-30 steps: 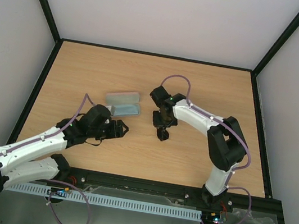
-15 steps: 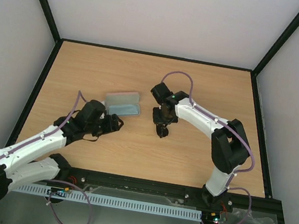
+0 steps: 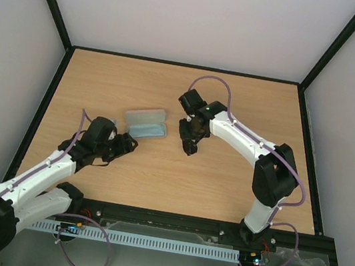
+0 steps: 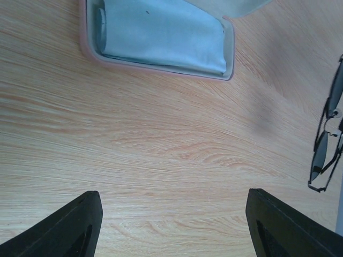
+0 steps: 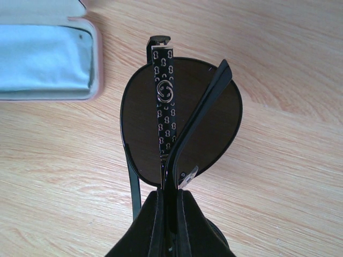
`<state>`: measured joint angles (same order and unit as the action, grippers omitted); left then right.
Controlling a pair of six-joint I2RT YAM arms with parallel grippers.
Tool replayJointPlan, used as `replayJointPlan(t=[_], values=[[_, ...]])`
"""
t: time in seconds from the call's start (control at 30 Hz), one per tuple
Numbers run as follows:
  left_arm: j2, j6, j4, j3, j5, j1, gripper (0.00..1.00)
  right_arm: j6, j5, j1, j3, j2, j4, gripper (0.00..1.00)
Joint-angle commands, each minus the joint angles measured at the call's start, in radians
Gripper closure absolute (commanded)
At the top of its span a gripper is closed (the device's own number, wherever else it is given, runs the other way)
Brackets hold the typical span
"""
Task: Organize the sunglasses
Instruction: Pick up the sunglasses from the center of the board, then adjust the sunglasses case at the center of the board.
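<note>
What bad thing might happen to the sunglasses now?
1. The right fingers pinch only the thin frame of the sunglasses, so they might slip and fall onto the table.
2. The blue cloth lies in the open pink case, so the sunglasses may perch on top and stop the lid closing.

Folded dark sunglasses pinched in the right gripper.

The pair has dark oval lenses in a thin dark wire rim. Both slim arms are folded across the lens facing the wrist camera, one straight and patterned with small pale links and a round emblem, the other plain and crossing it at a slant. The closed fingers grip the frame's middle, by the bridge. The pair hangs over the wooden table, just beside the open pink case.
</note>
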<state>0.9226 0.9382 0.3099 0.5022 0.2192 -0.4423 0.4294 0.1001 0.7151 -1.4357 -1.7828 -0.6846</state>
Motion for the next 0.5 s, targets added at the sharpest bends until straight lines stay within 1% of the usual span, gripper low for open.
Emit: replayJointPlan(t=[0.0, 0.47], values=[[-0.029, -0.015, 0.017, -0.026, 0.034, 0.032, 0.23, -0.043, -0.012, 0.018, -0.061, 0.009, -0.078, 0.99], [-0.030, -0.030, 0.019, -0.040, 0.075, 0.093, 0.24, -0.150, -0.021, 0.073, -0.142, -0.028, -0.124, 0.99]])
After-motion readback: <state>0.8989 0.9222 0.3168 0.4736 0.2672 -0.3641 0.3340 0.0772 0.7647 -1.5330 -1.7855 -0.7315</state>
